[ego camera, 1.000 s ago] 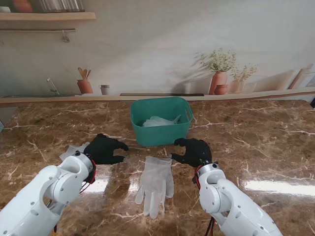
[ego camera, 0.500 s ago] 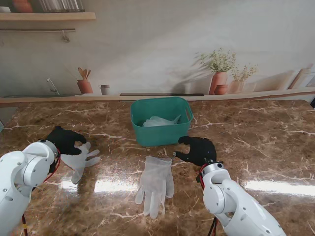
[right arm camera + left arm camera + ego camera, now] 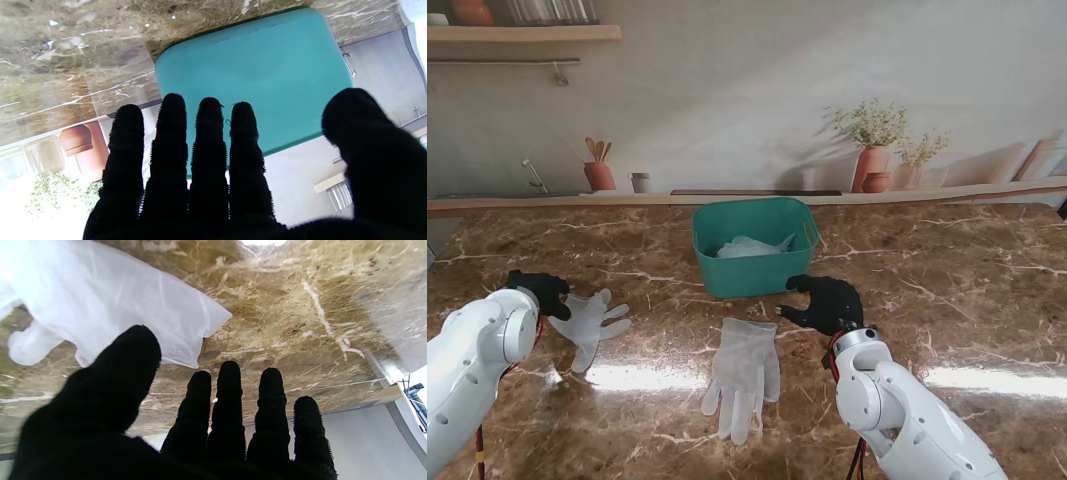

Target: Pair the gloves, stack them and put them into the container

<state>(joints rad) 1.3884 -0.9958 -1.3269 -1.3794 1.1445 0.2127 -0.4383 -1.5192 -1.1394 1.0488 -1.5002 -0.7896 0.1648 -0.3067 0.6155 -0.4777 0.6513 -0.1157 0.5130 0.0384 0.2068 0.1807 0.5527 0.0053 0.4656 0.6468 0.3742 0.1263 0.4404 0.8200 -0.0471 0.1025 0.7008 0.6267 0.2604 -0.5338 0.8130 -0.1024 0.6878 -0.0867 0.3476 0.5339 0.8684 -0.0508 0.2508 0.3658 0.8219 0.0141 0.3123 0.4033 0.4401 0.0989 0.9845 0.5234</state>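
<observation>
We see two loose white gloves on the brown marble table. The left glove lies flat with its fingers spread, pointing toward the right and slightly away from us, well left of the teal container. The center glove lies nearer to us than the container, cuff toward the container and fingers pointing back at us; it looks thicker than a single layer, though we cannot tell whether it is one glove or a stacked pair. Inside the container more white glove material rests against the bottom.

Our left hand, in its black covering, sits just beside the cuff end of the left glove, on its far-left side. In the left wrist view the fingers are extended and apart with nothing between them, and the glove's cuff lies flat on the marble beyond the thumb, so the hand is empty and spread.

Our right hand hovers just right of the container's near corner, apart from the center glove. In the right wrist view its four fingers stretch straight toward the teal wall, thumb held off to the side, holding nothing
</observation>
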